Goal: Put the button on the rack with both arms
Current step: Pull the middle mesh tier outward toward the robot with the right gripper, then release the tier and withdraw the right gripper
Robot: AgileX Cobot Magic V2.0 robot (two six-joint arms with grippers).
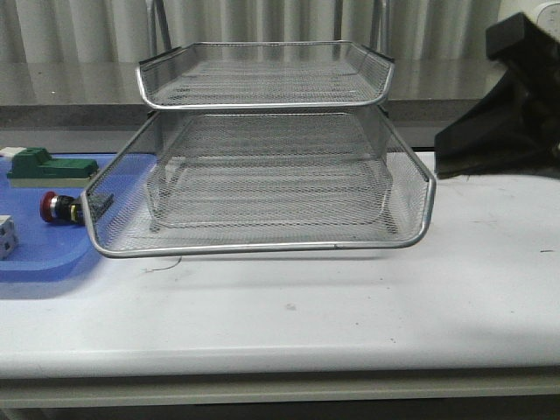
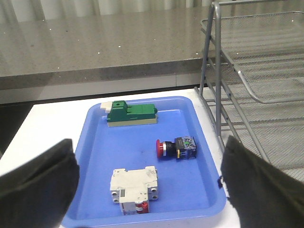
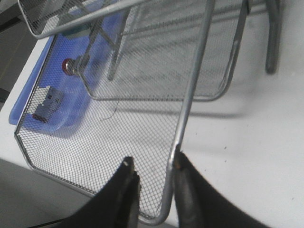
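Button (image 2: 175, 147) not yet moved: it is seen lying on its side on the blue tray (image 2: 142, 209), red head pointing away from the rack (image 1: 262, 175), and the tray sits just beside the rack on the side of the robot's left arm. On the same tray a green block (image 2: 131, 114) is found farther back from the button, and a white breaker-like unit (image 2: 133, 187) nearer the left wrist camera; neither touches the button. The left gripper (image 2: 147, 190) is held above the near edge of the tray with its fingers (image 2: 38, 185) spread wide and nothing between them. The right gripper (image 3: 152, 185) is seen with the chrome rim at the rack's lowest tier between its narrowly parted fingers; whether the rim is actually pinched cannot be told. All rack tiers visible in the front view are bare of the button. The task is judged to be at its start: the pick has not been made, and everything remains to be done, namely the grasp by the left arm, the carry across to the rack, and the release onto a tier. The right arm is moving beside the rack.
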